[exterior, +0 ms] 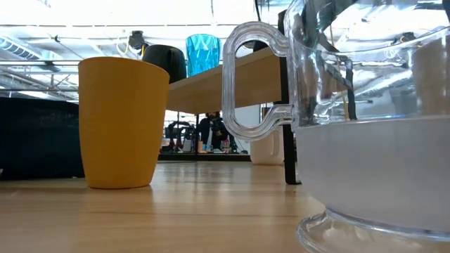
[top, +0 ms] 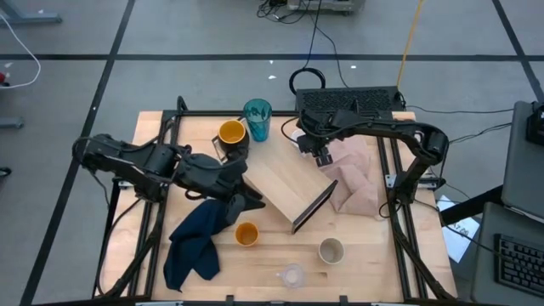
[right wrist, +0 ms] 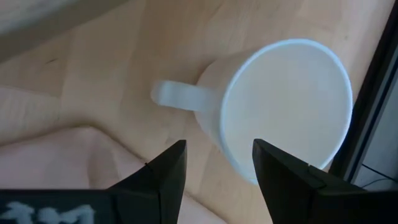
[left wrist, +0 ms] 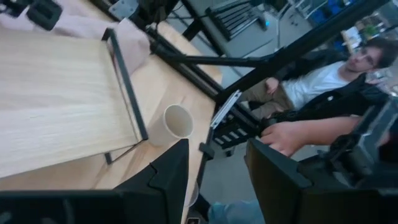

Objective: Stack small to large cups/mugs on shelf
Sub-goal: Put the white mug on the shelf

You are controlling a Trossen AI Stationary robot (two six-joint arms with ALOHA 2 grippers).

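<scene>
Overhead view. The white mug [right wrist: 280, 109] is mostly hidden beneath the right gripper [top: 320, 155] at upper centre; the right wrist view shows it, upright on the table, rim up, handle towards the pinkish cloth [top: 353, 178], with the spread fingers above it and not touching.

The shelf [top: 285, 183] lies diagonally at centre, its dark end support at lower right. The left gripper [top: 246, 200], fingers apart and holding nothing, sits at the shelf's left edge, above a dark blue cloth [top: 194, 240].

The teal tumbler [top: 257, 119] and yellow-orange mug [top: 231, 133] stand close together at upper centre, beside the shelf's far corner. The small orange cup [top: 246, 233], beige-grey cup [top: 331, 251] and small clear cup [top: 292, 275] stand apart along the lower table, with open wood between them. A person [left wrist: 311, 93] sits beyond the table edge.
</scene>
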